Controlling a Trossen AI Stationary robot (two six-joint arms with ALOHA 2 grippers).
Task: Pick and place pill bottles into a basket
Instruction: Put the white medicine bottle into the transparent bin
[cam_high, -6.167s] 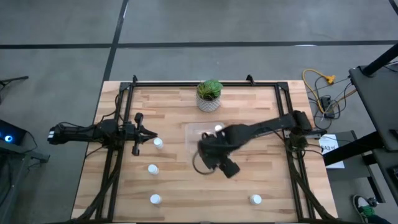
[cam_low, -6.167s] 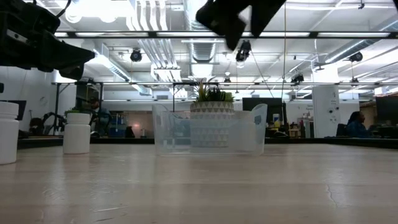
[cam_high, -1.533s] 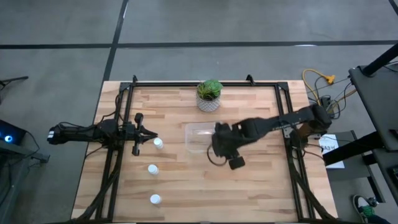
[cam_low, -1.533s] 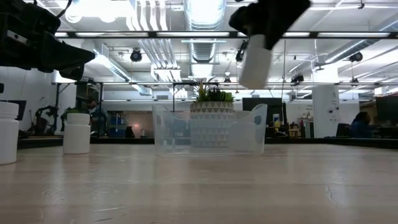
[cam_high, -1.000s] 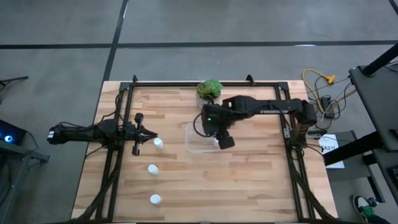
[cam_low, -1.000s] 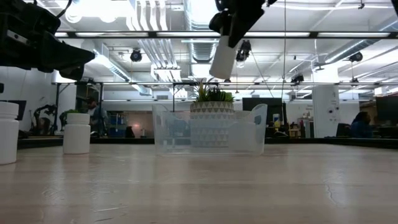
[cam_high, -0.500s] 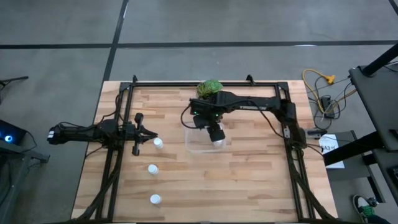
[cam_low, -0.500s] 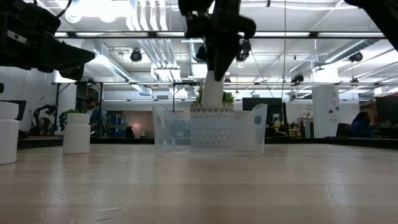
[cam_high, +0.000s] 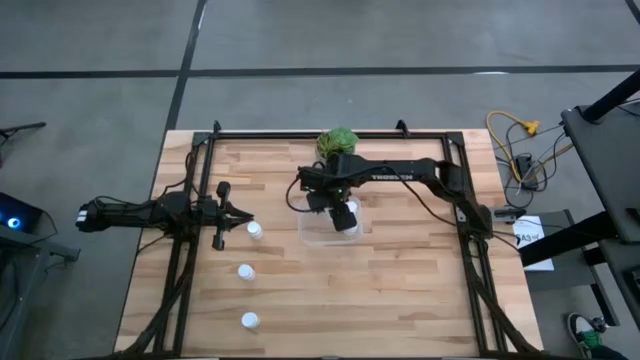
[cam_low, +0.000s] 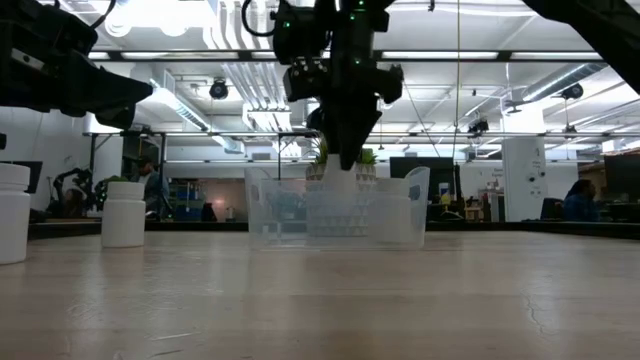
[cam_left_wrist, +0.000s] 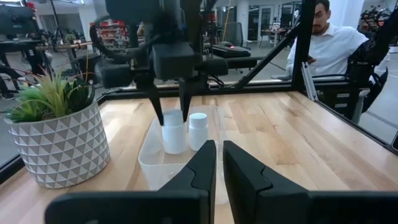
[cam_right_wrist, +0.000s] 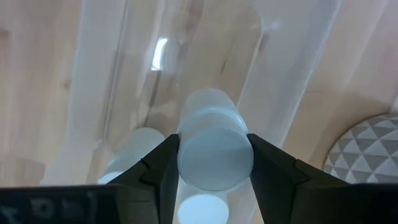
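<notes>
Now your right gripper (cam_left_wrist: 170, 115) was just above the basket (cam_left_wrist: 149, 155), fingers closed around a bottle (cam_left_wrist: 173, 132) being lowered beside another bottle (cam_left_wrist: 198, 130). Your left gripper (cam_high: 222, 213) waited shut at the table's left.

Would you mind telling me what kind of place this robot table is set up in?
Probably an open-plan robotics lab or workshop: exposed ceiling ducts and strip lights overhead, a bare concrete floor around the table, and a person at another workstation behind.
</notes>
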